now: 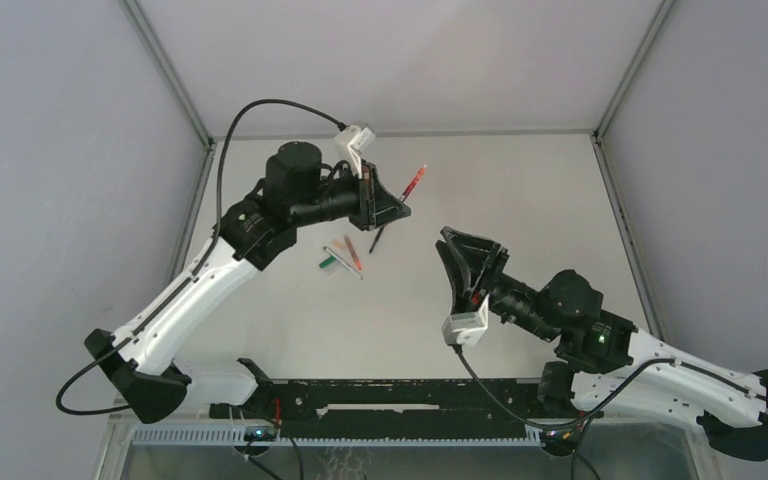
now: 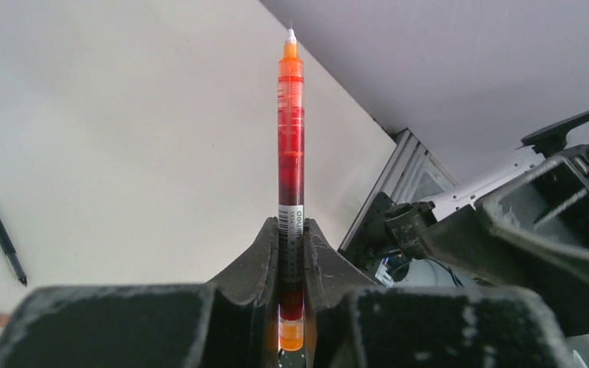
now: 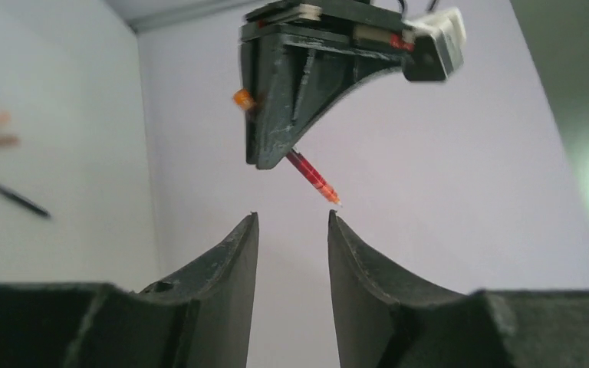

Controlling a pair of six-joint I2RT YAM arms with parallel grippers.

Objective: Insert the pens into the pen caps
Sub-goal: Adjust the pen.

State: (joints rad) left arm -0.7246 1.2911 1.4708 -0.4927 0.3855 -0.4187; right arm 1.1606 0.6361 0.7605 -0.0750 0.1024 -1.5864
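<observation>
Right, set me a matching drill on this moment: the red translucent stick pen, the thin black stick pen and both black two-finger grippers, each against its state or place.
Column one:
1. red translucent stick pen
2. thin black stick pen
3. left gripper
4. right gripper

Column two:
A. open, nothing between its fingers
B. lying flat on the white table
C. shut on a pen's barrel
D. clamped between two fingers, bare tip pointing away

Pairs: 1-D, 2-B, 3-C, 4-A.
</observation>
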